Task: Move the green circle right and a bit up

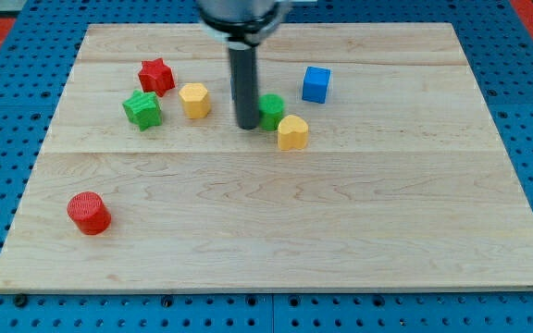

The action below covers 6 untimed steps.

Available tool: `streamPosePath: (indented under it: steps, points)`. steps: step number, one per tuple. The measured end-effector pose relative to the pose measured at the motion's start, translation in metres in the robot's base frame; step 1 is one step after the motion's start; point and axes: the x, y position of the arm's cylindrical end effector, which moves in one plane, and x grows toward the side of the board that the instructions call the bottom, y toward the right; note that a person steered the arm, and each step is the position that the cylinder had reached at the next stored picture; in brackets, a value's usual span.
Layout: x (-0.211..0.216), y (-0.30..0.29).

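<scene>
The green circle sits on the wooden board a little above the middle, partly hidden by my rod. My tip rests right against the circle's left side. A yellow heart-like block touches the circle at its lower right. A blue cube lies up and to the right of the circle.
A yellow hexagon, a green star and a red star lie to the left of my tip. A red cylinder sits at the lower left. The board is ringed by blue pegboard.
</scene>
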Motion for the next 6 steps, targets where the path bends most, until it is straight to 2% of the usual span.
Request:
streamPosePath:
  steps: [1,2,3,4,6]
  points:
    - [0.000,0.053]
    - [0.000,0.057]
    - [0.000,0.010]
    - [-0.018,0.004]
    - [-0.022,0.112]
